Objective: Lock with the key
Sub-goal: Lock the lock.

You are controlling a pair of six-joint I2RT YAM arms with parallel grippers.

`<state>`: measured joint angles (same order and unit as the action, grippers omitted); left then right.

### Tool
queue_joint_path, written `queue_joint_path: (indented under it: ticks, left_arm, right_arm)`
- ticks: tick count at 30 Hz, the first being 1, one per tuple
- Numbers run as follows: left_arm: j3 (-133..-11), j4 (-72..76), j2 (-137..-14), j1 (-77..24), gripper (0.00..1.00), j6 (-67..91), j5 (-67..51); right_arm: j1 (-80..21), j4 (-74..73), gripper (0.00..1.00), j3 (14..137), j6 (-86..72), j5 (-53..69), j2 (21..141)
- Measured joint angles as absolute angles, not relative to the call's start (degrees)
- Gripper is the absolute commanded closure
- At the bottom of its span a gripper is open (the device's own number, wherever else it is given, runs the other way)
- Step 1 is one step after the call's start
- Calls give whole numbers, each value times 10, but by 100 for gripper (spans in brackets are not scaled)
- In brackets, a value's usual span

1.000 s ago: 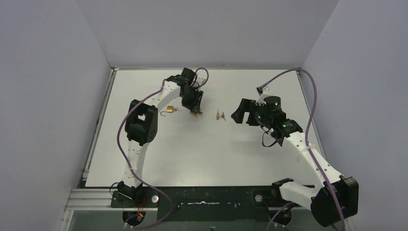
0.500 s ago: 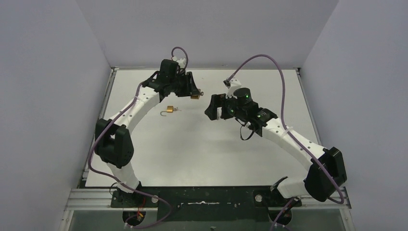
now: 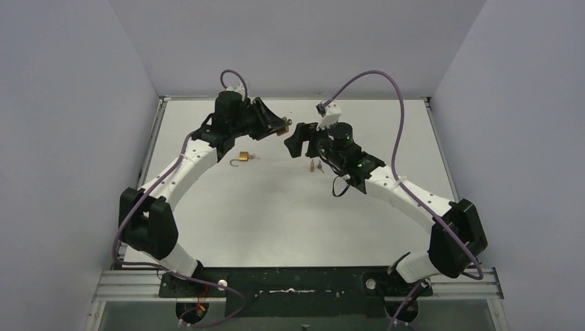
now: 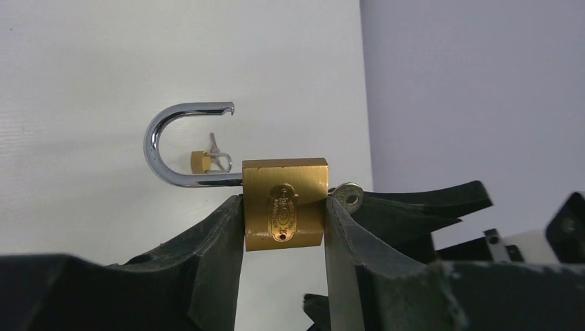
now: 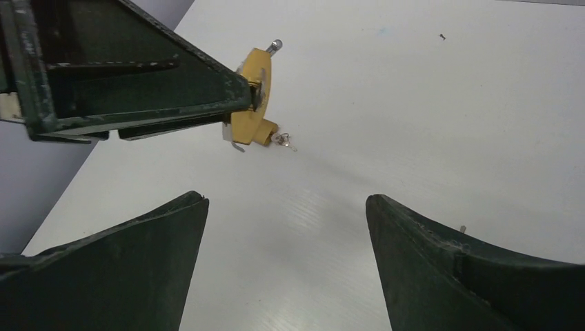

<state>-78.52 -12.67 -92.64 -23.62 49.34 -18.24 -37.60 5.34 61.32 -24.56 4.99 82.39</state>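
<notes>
Padlock (image 4: 285,210) sat pinched by its brass sides in the left hand (image 4: 283,207), raised over the surface (image 3: 290,221) near its far edge, shackle (image 4: 160,148) standing open, key (image 4: 347,195) in its base. The right hand (image 5: 286,200), spread wide, faced it from close by, a gap between them.

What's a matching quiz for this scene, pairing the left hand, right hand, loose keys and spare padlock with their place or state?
1 left hand
2 right hand
3 loose keys
4 spare padlock

A open, empty
B on the table nearer the left arm
C gripping a brass padlock
D on the table nearer the right arm

Pairs: 1-C, 2-A, 3-D, 4-B
</notes>
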Motion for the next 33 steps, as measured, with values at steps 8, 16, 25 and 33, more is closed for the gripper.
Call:
queue_joint_path:
  ticks: [8,16,25,33]
  left_arm:
    - [-752,-41,-899,-231,100,578,-183]
    - [-740,-19,-899,-231,100,608,-183]
    - [-724,1,-899,-231,100,627,-183]
    - [-724,9,-899,-231,100,642,-182]
  right_arm:
    - [-376,88,19,631,-247,45,858]
    - [-380,123,27,656,-247,56,868]
    - [-381,138,46,673,-262,62,889]
    - [-384,140,50,692,-273,62,908]
